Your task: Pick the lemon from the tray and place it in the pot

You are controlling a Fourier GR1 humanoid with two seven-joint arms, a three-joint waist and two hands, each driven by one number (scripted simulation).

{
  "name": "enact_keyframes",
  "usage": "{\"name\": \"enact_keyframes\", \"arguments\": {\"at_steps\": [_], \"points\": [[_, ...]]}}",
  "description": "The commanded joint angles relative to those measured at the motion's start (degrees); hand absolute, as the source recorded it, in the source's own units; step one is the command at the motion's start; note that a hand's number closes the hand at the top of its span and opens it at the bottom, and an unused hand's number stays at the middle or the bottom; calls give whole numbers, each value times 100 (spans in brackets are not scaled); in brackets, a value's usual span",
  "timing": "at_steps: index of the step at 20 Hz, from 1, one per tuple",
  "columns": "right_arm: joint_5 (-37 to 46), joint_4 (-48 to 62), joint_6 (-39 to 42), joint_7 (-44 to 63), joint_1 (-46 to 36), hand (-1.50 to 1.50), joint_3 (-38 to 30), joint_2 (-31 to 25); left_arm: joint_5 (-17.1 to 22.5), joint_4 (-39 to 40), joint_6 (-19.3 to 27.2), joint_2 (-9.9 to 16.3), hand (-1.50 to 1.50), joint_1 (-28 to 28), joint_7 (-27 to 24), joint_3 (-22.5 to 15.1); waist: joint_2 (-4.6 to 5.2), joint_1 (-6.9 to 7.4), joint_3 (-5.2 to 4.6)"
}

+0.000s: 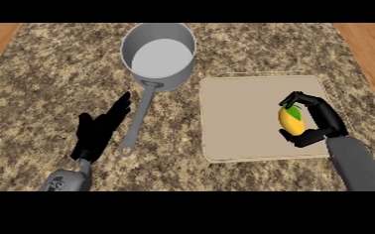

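A yellow lemon (292, 120) with a green end sits at the right side of the beige tray (242, 119). My right hand (322, 119) is curled round it, fingers over its top and thumb under its lower end. The grey pot (158, 54) stands at the back, left of the tray, with its long handle (139, 119) pointing toward me. My left hand (101, 129) rests open on the counter just left of that handle, fingers straight and pointing up-right.
Speckled granite counter (58, 79) spreads around the pot and tray. Wooden strips show at the far left (7, 32) and right (359, 39) edges.
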Motion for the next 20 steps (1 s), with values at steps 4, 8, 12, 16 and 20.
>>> {"name": "enact_keyframes", "arguments": {"at_steps": [4, 8, 12, 16, 20], "points": [[129, -757, -310, 594, -374, 150, 347, 738, 58, 55, -24, 76, 0, -40, 120, 229, 21, -58, 145], [180, -1848, -396, 1023, 53, 150, 515, 698, -190, -157, 142, -110, 0, 423, -83, 8, 3, -97, 144], [400, -2372, -705, 1623, -289, 150, 589, 741, -19, 39, -88, -99, 0, 26, 66, 218, 30, -62, 148], [693, -3913, -852, 2411, 127, 150, 941, 718, -73, -289, -81, 10, 0, 241, 253, 207, 0, -114, 146], [842, -4367, -626, 3498, -509, 150, 965, 655, -156, 191, -30, -208, 0, 5, -106, 283, 25, -77, 146]]}}
